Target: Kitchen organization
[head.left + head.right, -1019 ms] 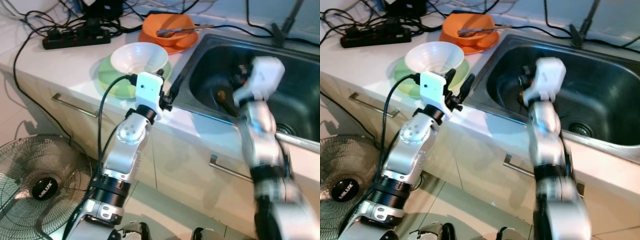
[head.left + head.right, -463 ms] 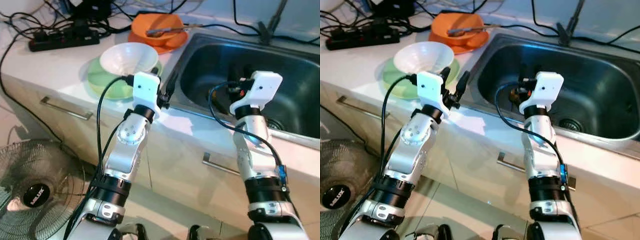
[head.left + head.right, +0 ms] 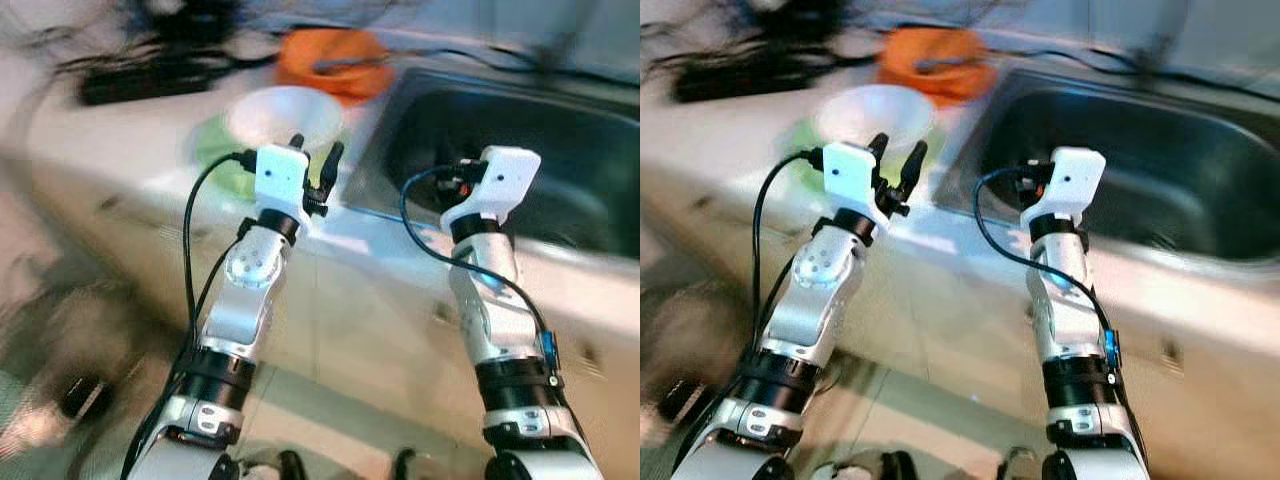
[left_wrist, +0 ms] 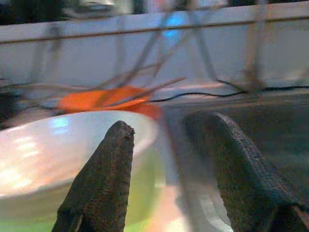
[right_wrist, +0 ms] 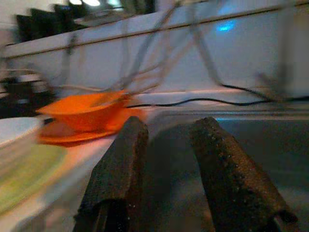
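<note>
Grippers raised at the sink edge, nothing held

Blur smears both head views, so fine detail on the tabletop is lost. The left gripper is held up over the near edge of the tabletop, just near of a white bowl. Its two black fingers stand parted with a clear gap and grip nothing. The white bowl rests on a green plate, on the tabletop to the left of the sink.

Farther back, an orange bowl sits on an orange plate at the far left corner of the sink, with a utensil lying across the bowl; what kind of utensil cannot be told. A dark power strip and tangled cables lie along the far left of the tabletop.

The right gripper is raised over the near rim of the steel sink, pointing toward its basin. In the right wrist view its fingers are apart by a narrow gap, with nothing between them. A black cable loops from the right wrist down along the silver arm.
</note>
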Tool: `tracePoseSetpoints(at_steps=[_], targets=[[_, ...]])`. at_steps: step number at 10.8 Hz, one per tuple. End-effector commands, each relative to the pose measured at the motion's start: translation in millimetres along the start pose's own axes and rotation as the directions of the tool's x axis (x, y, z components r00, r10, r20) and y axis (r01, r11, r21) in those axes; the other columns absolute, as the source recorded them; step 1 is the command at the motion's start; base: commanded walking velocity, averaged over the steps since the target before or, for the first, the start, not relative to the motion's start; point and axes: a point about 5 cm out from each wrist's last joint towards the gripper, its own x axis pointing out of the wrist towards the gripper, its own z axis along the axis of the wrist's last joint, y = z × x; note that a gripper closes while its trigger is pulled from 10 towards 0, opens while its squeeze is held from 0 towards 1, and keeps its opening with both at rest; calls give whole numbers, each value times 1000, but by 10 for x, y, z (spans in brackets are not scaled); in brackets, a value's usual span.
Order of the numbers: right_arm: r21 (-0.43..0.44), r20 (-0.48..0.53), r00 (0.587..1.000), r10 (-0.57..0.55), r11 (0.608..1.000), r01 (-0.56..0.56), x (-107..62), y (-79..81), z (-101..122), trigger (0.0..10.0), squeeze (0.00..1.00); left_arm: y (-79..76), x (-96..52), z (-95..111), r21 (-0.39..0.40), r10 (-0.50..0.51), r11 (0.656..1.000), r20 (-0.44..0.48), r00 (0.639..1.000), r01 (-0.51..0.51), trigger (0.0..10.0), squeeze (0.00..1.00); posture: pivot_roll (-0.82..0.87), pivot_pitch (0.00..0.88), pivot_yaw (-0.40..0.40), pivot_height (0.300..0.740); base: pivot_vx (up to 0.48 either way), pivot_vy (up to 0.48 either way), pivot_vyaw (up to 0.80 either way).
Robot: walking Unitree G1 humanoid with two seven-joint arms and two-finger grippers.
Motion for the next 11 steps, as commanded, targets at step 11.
tracePoseSetpoints(at_steps=[11], targets=[[1,-3,999,-39,999,39,11,-33,20,10000,0,-95,46,89,5,-26,1000,47,999,26,10000,0,-5,94,48,740,0,249,-71]])
